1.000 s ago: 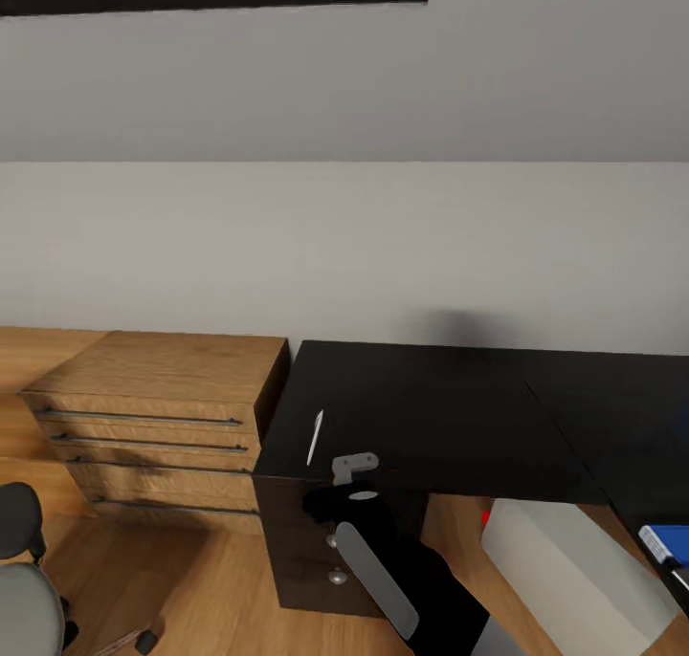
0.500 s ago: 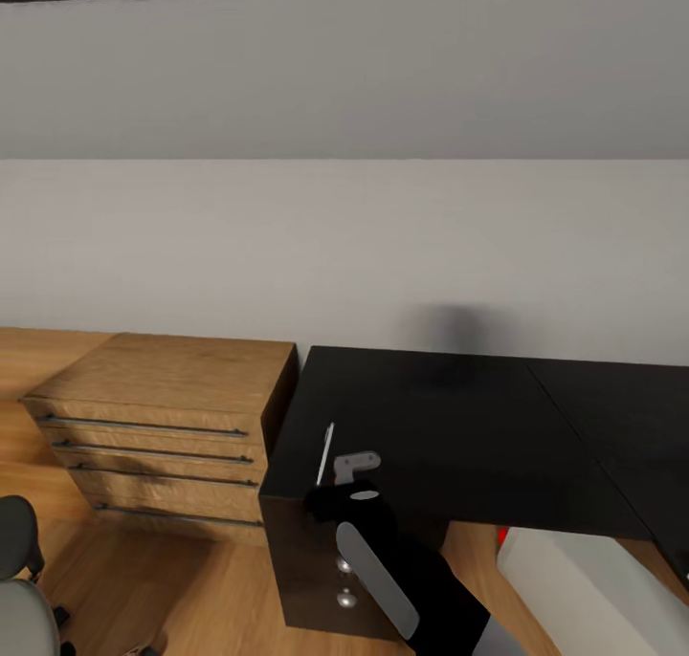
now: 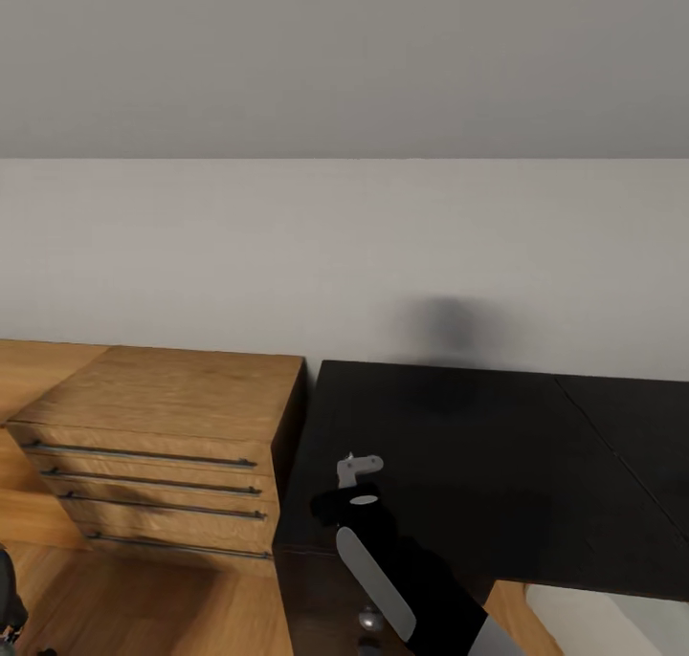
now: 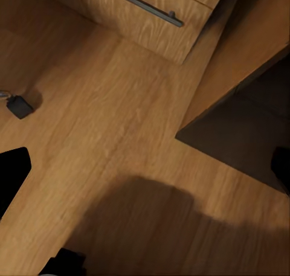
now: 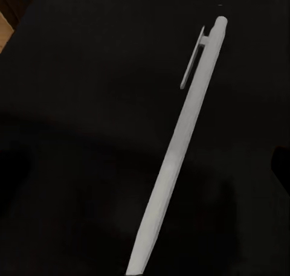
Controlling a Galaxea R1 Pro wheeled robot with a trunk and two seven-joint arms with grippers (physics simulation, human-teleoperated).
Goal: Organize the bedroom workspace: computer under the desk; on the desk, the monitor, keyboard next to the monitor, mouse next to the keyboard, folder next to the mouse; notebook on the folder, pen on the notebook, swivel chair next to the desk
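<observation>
On the black surface [image 3: 478,465], near its end beside the wooden drawer chest [image 3: 158,426], the white pen [image 5: 178,149] lies flat under the right hand; I cannot tell its jaw state. Likely light, stiff and slippery; best pinched mid-barrel.

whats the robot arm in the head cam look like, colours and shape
The arm is matte black and rounded, with a long pale grey oval panel set along its upper side. At the wrist sits a small grey oval spot, and beyond it a light grey bracket-like piece with a small hole. No cables or lettering can be made out.
</observation>
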